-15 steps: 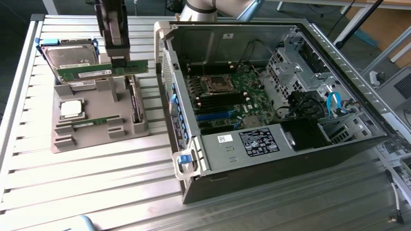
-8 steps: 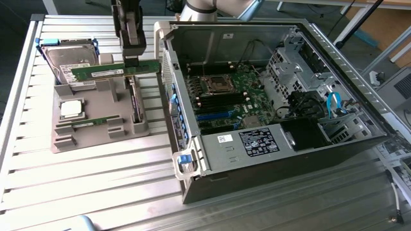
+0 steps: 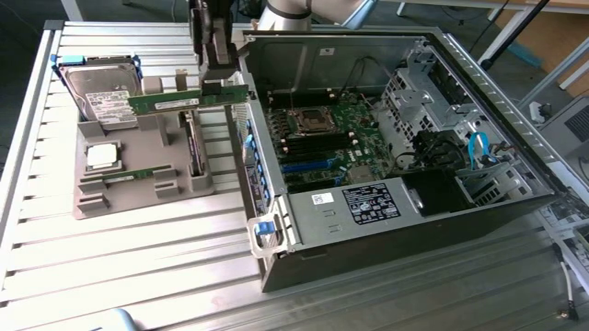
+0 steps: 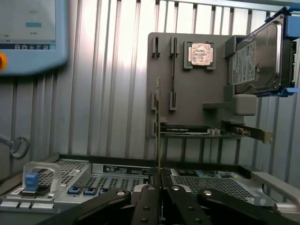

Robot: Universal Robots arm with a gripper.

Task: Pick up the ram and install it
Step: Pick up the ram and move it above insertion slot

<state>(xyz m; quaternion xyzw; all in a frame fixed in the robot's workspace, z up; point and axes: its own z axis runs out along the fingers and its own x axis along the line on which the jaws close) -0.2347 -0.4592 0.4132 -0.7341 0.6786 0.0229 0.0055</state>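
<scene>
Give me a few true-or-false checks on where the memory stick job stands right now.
1. The gripper is shut on a memory stick. True.
2. The held stick is already seated in the motherboard. False: it hangs over the gray tray, outside the computer case.
3. A second memory stick lies in the tray. True.
4. The computer case is closed up. False: its side is open and the motherboard shows.
5. The hard drive sits inside the case. False: it stands at the tray's far end.
6. A silver processor chip rests on the tray. True.
</scene>
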